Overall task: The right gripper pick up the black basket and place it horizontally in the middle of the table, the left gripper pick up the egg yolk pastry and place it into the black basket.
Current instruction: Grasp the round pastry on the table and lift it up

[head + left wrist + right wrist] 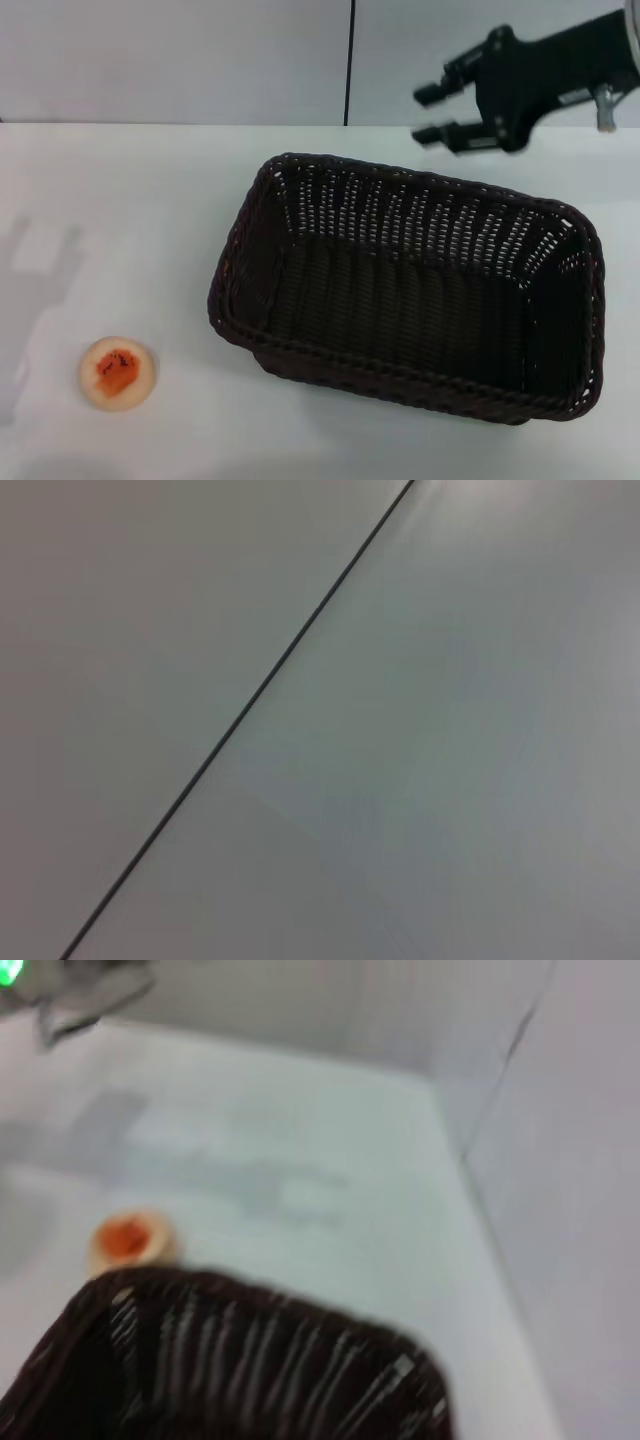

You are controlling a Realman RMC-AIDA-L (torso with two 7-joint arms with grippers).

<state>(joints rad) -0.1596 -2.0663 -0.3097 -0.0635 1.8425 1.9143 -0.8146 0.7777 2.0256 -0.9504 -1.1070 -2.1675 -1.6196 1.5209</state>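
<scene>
The black basket (400, 215) stands upright and empty on the white table (130, 220), right of the middle, its long side running across with a slight slant. The egg yolk pastry (118, 372) lies alone on the table near the front left, well apart from the basket. My right gripper (428, 114) hangs in the air behind the basket's far rim, open and empty, fingers pointing left. The right wrist view shows the basket rim (250, 1360) close by and the pastry (130, 1240) beyond it. My left gripper is out of view; the left wrist view shows only a blank surface.
A grey wall with a dark vertical seam (350, 60) stands behind the table. A faint shadow (40, 270) lies on the table at the left. A blurred grey part with a green light (15, 975) shows in the right wrist view.
</scene>
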